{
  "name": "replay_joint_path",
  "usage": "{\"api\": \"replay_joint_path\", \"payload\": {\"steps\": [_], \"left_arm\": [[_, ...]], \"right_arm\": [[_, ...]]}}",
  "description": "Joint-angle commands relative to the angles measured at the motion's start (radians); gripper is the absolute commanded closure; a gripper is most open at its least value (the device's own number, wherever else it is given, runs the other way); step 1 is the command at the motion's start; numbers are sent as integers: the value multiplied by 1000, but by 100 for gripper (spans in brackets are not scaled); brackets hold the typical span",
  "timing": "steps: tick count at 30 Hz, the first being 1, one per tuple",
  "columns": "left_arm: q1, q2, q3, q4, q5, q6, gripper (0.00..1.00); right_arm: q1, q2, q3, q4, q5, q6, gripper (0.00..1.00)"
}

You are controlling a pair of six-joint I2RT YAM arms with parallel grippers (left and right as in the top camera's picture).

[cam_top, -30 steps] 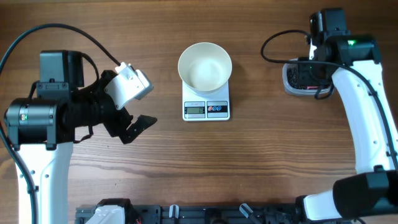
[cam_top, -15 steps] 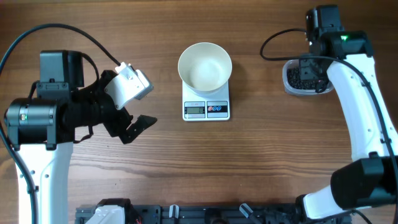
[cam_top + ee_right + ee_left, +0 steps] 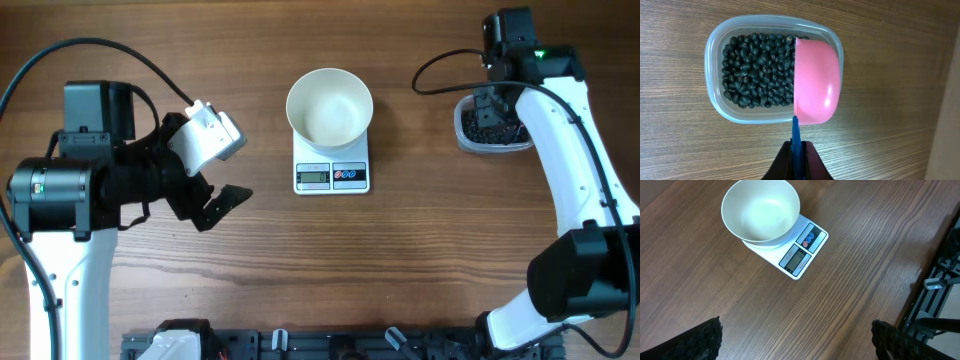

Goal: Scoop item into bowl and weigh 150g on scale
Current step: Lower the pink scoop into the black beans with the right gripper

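Reference landmark: the scale [image 3: 332,170].

Its platform is occupied by the bowl [image 3: 329,105]. The bowl's mouth is unobstructed from above, and only the display edge of the scale is exposed.

To the left of the scale, bare table [image 3: 420,250] is available up to the left gripper [image 3: 797,332], which is positioned well apart from the scale with jaws spread wide.

To the right of the scale, a free strip is found before the tub [image 3: 715,95]. A black cable [image 3: 430,70] is looped above the far part of that strip. One end of the tub's opening is blocked by the scoop [image 3: 812,82], whose handle is clamped in the right gripper [image 3: 797,155].

On the near side of the scale, open tabletop is available up to the black rail [image 3: 330,345].
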Motion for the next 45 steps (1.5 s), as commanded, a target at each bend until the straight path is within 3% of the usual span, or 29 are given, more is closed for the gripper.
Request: {"api": "replay_joint_path", "payload": {"steps": [1, 23, 45], "left_arm": [[7, -3, 16, -1, 0, 16, 0], [7, -3, 16, -1, 0, 16, 0], [7, -3, 16, -1, 0, 16, 0]], "right_arm": [[-3, 26, 12, 3, 17, -14, 96], [-19, 89, 11, 12, -78, -66, 96], [-55, 83, 12, 10, -54, -163, 96]]}}
